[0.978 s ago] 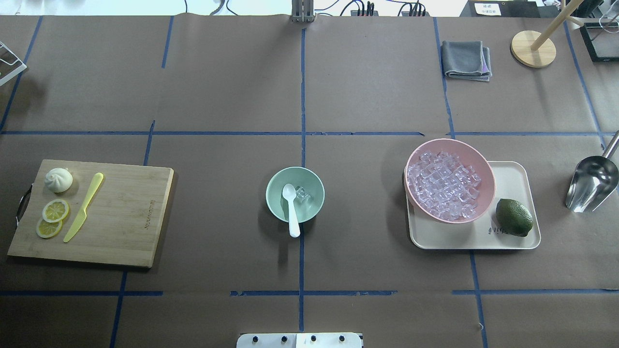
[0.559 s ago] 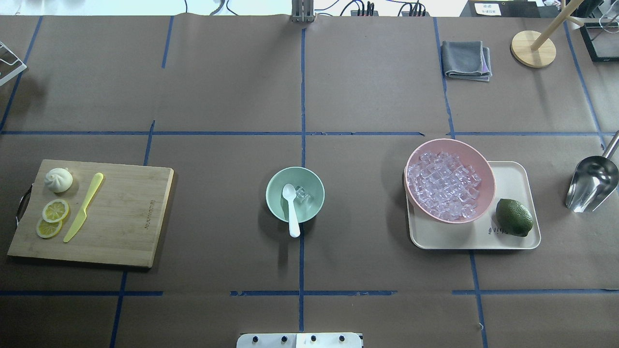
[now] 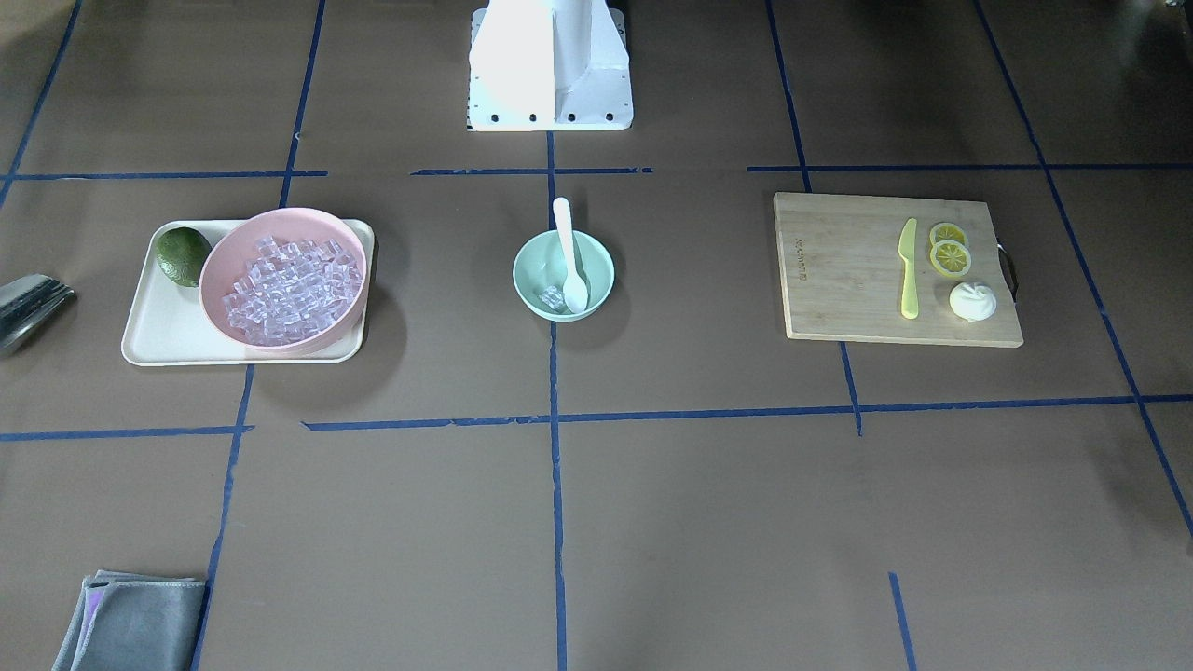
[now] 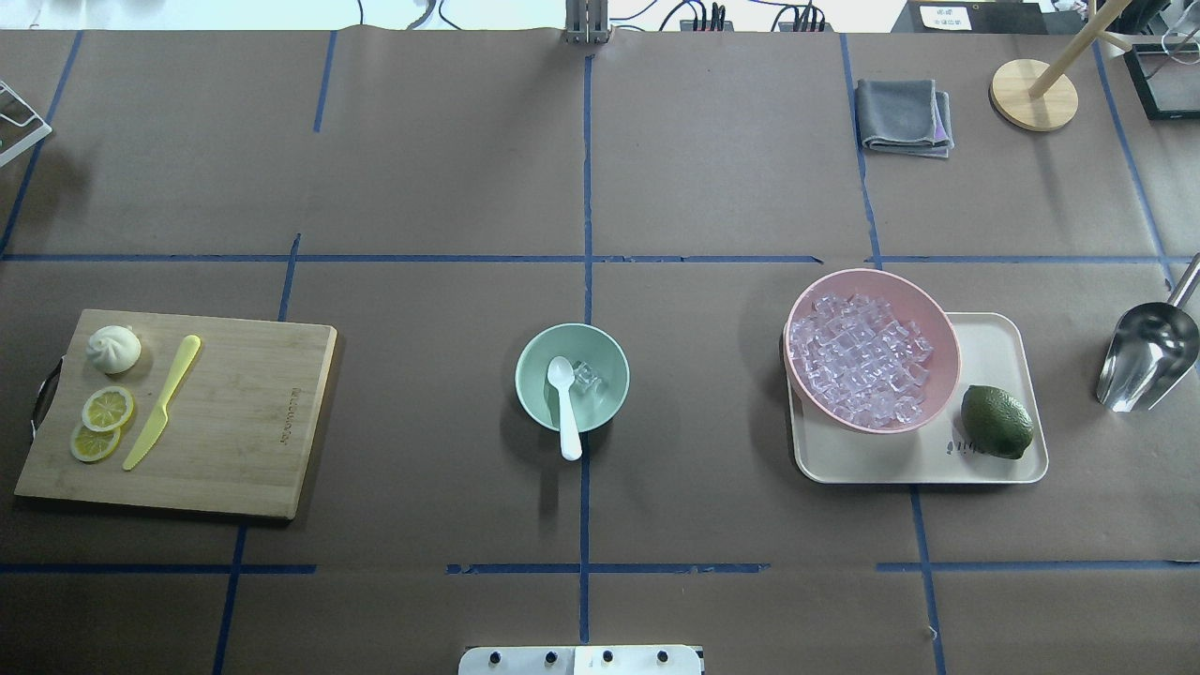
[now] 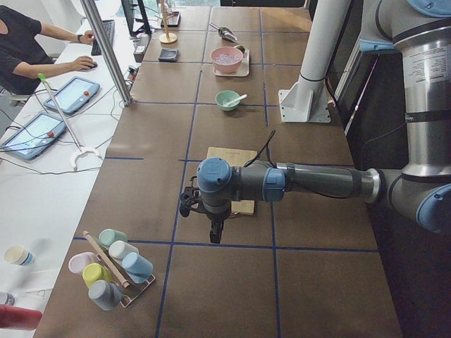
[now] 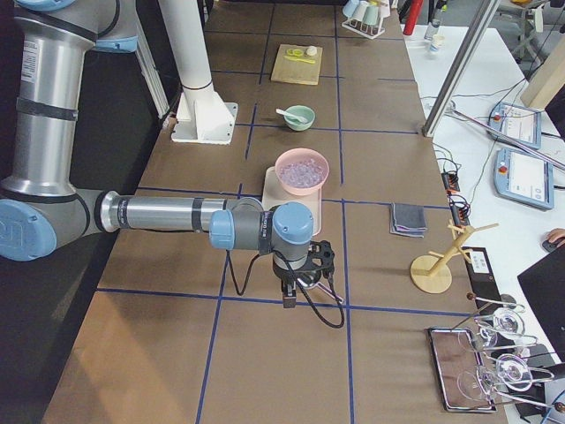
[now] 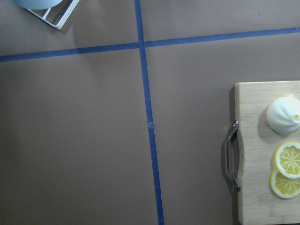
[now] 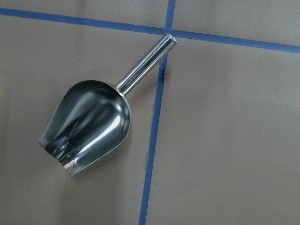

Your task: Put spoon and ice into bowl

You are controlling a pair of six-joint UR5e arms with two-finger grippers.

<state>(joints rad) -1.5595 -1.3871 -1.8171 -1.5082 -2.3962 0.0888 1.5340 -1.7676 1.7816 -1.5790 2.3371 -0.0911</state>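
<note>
The white spoon (image 4: 565, 412) lies with its scoop inside the mint-green bowl (image 4: 527, 375) at the table's middle, its handle resting over the near rim. A clear ice cube (image 4: 588, 375) sits in the bowl beside the scoop. The front view shows the bowl (image 3: 533, 268), spoon (image 3: 566, 240) and ice (image 3: 553, 298) too. My left gripper (image 5: 215, 234) hangs above the table past the cutting board's handle end. My right gripper (image 6: 287, 299) hangs above the steel scoop (image 8: 89, 122). Both are far from the bowl, and I cannot tell whether they are open or shut.
A pink bowl (image 4: 940, 323) full of ice cubes (image 4: 858, 356) stands on a cream tray (image 4: 994, 349) with an avocado (image 4: 997, 422). The steel scoop (image 4: 1148, 356) lies at the right edge. A cutting board (image 4: 244, 422) at the left holds a yellow-green knife (image 4: 164, 403), lemon slices (image 4: 103, 422) and a bun (image 4: 113, 349).
</note>
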